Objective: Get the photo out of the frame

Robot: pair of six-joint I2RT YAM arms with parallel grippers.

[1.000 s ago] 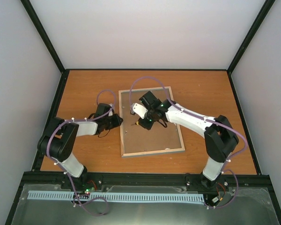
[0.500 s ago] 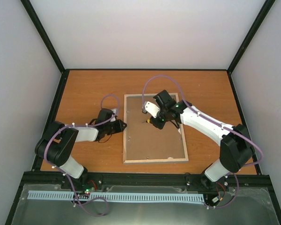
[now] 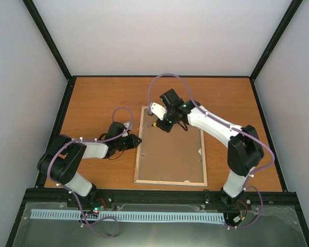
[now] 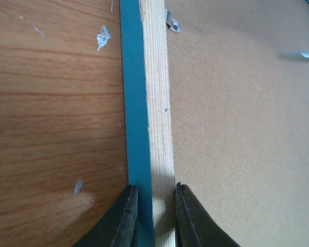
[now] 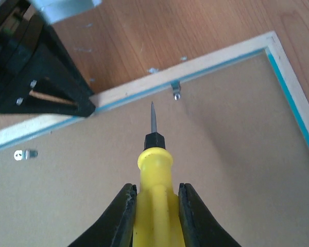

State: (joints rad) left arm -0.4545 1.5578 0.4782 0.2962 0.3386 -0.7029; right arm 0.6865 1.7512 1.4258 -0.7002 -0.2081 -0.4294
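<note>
**Frame face down, board in place, photo not out yet**

The large, thin picture frame with the light-blue front border lies on its face on the orange-brown wooden table, its pale wood back upward. My left gripper is pinched nearly closed across the frame's left rail, one finger on the blue edge and one on the wood. My right gripper is clamped tight on the handle of a small yellow screwdriver, whose tip points at a small metal clip on that same rail.

The plain brown backing board sits flat inside the frame, so I judge the job to be in its early part. At least this clip needs turning aside, then the board must be lifted. The photo is not in view, and I take it to lie beneath the board.

I can read no brand, label or writing anywhere.
</note>
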